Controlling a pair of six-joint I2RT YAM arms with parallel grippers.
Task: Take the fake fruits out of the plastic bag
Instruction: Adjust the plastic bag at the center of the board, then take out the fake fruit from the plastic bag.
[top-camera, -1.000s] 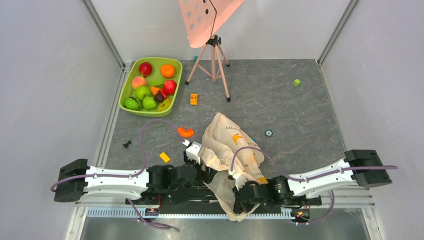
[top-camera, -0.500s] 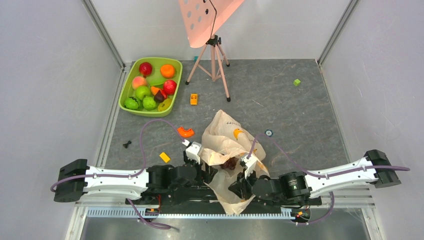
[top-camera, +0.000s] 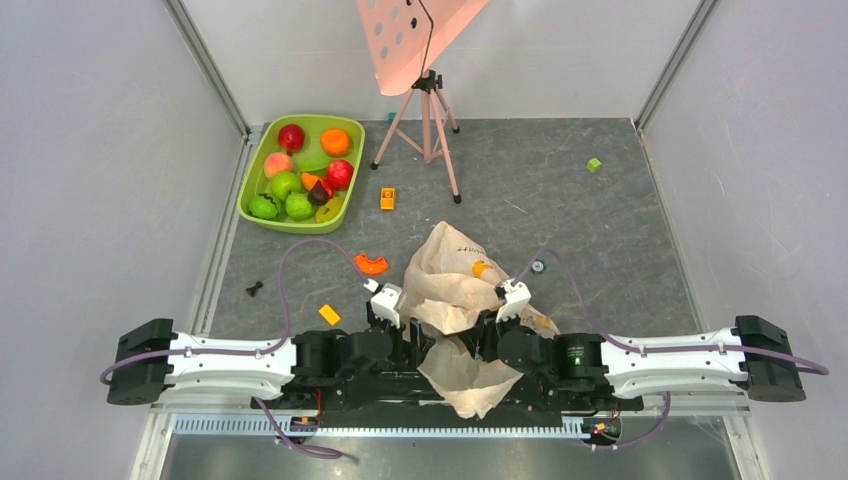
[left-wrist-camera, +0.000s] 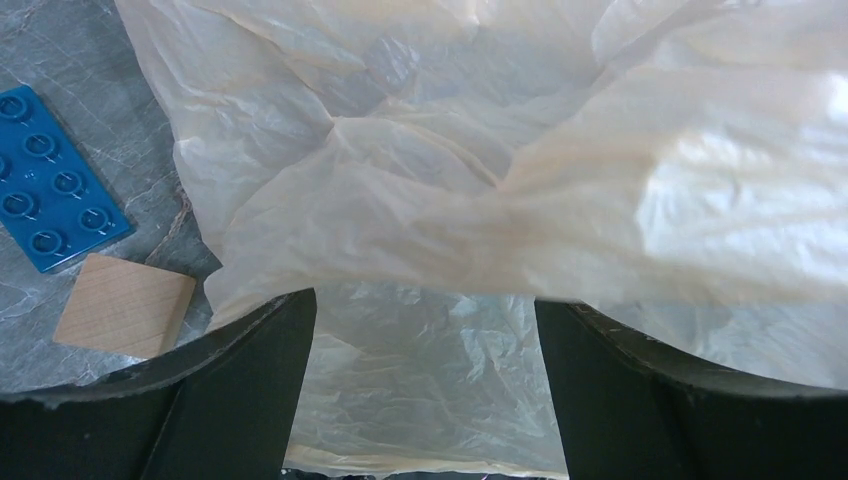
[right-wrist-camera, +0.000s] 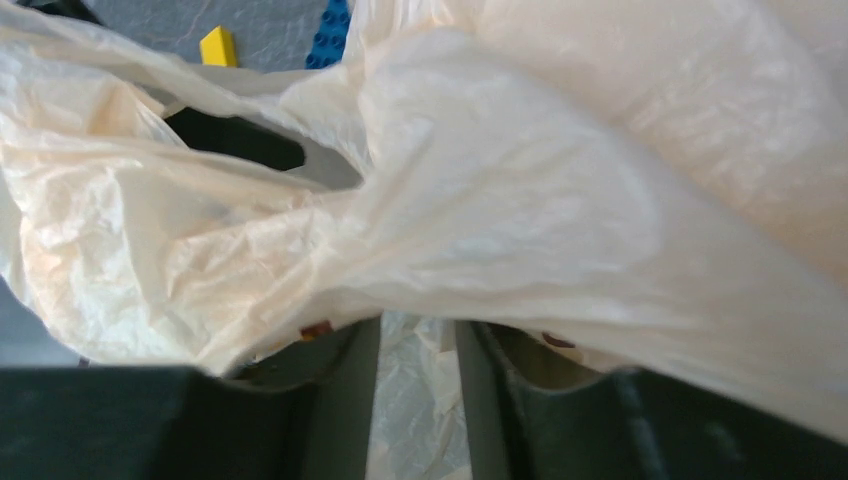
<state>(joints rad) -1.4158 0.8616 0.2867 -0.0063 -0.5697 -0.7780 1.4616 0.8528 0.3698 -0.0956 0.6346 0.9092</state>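
The plastic bag (top-camera: 452, 288) lies crumpled between my two grippers, pale peach with orange print. My left gripper (top-camera: 385, 303) is at its left edge. In the left wrist view the jaws stand wide open, with bag film (left-wrist-camera: 520, 200) draped over the tips of my left gripper (left-wrist-camera: 425, 300). My right gripper (top-camera: 510, 300) is at the bag's right edge. Its jaws are nearly together, with bag film (right-wrist-camera: 480, 220) bunched over the tips of my right gripper (right-wrist-camera: 418, 325). No fruit shows inside the bag. Fake fruits (top-camera: 300, 170) fill the lime-green tub (top-camera: 252, 215).
A tripod (top-camera: 430, 110) stands at the back. An orange arc piece (top-camera: 372, 264), a yellow block (top-camera: 329, 314), an orange block (top-camera: 387, 198) and a green block (top-camera: 594, 165) lie around. A blue studded plate (left-wrist-camera: 50, 180) and a wooden block (left-wrist-camera: 125, 305) lie left of the bag.
My right arm has reached toward the back and its gripper has moved up to the bag's upper right edge. The bag has folded over, covering a dark fruit seen half a second ago. The left arm is still.
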